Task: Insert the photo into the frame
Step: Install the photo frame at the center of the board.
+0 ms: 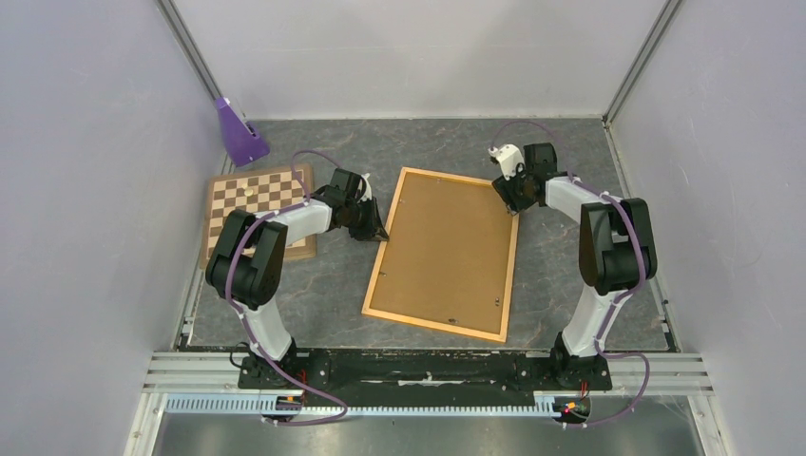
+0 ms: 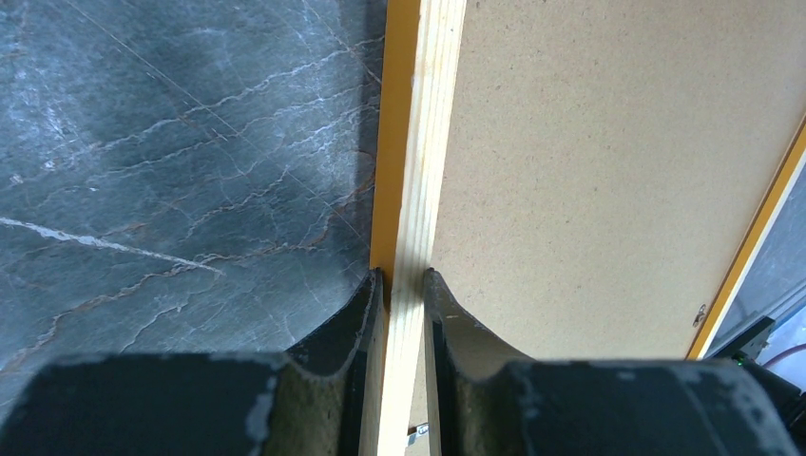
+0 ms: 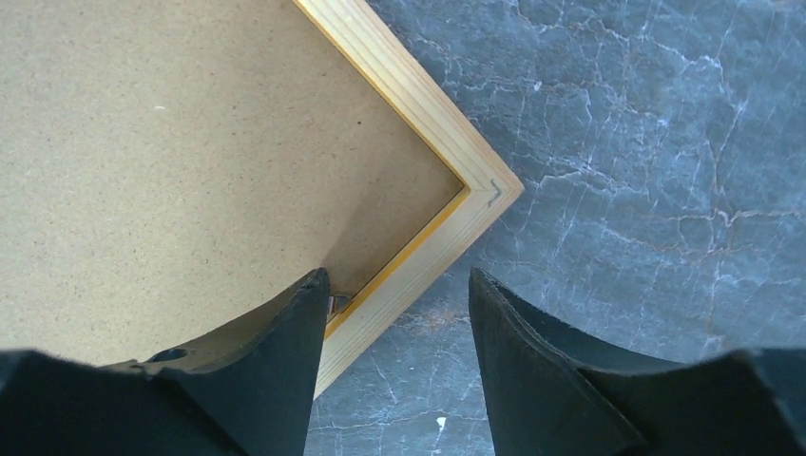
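Observation:
The frame (image 1: pixel 445 252) lies back-up on the dark marbled table, its brown fibreboard back facing up inside the light orange rails. My left gripper (image 1: pixel 380 233) is shut on the frame's left rail (image 2: pixel 423 142), one finger on each side of it (image 2: pixel 404 275). My right gripper (image 1: pixel 511 204) hovers open at the far right corner of the frame (image 3: pixel 418 104). Its left finger (image 3: pixel 295 323) is over the backing board beside a small clip (image 3: pixel 339 304). Its right finger (image 3: pixel 513 332) is over bare table outside the rail. The photo is not visible in any view.
A brown-and-white chessboard (image 1: pixel 257 204) lies left of the frame, partly under the left arm. A purple object (image 1: pixel 238 133) stands at the back left corner. Grey walls enclose the table on three sides. Another small clip (image 2: pixel 700 313) sits on the frame's far rail.

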### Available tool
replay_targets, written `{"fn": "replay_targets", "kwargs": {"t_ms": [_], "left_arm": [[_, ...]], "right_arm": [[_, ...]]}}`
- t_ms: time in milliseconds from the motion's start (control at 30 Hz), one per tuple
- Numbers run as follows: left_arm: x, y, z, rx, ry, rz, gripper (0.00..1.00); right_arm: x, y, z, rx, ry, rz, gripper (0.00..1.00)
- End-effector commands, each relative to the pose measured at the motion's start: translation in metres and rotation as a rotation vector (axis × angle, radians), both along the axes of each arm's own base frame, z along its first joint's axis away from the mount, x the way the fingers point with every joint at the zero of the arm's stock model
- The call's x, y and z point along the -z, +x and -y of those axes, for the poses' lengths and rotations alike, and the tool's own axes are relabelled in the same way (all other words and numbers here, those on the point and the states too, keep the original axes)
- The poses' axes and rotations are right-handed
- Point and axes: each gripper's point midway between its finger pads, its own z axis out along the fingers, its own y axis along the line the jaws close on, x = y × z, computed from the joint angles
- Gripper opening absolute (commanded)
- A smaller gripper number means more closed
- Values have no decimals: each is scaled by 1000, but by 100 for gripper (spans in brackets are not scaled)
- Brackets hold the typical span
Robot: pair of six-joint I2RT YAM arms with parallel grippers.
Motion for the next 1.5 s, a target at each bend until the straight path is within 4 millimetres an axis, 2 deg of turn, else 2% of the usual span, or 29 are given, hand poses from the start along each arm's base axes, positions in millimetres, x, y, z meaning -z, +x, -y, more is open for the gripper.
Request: {"fn": "replay_targets", "kwargs": {"t_ms": [0, 300, 600, 633, 700, 800, 933, 1100, 1467], "left_arm": [[14, 3, -30, -95, 100, -10, 2], [12, 3, -30, -92, 97, -5, 2], [12, 3, -29, -92, 96, -1, 2], [12, 3, -30, -93, 97, -1, 2], [12, 3, -29, -93, 95, -2, 2], [12, 3, -29, -92, 95, -2, 2], [11, 2, -29, -91, 95, 0, 2], [11, 3, -29, -90, 95, 1, 2], [11, 3, -29, -90, 96, 3, 2]], "right_arm": [[35, -43, 17, 141, 6, -202, 59], [48, -49, 18, 256, 134, -273, 51], [67, -64, 3, 292, 267, -371, 40], [69, -65, 13, 324, 277, -374, 40], [71, -66, 12, 330, 289, -379, 36], [72, -64, 11, 329, 300, -377, 30], [71, -58, 9, 323, 311, -371, 28], [71, -57, 9, 297, 298, -376, 23], [75, -60, 30, 145, 118, -453, 22]]}}
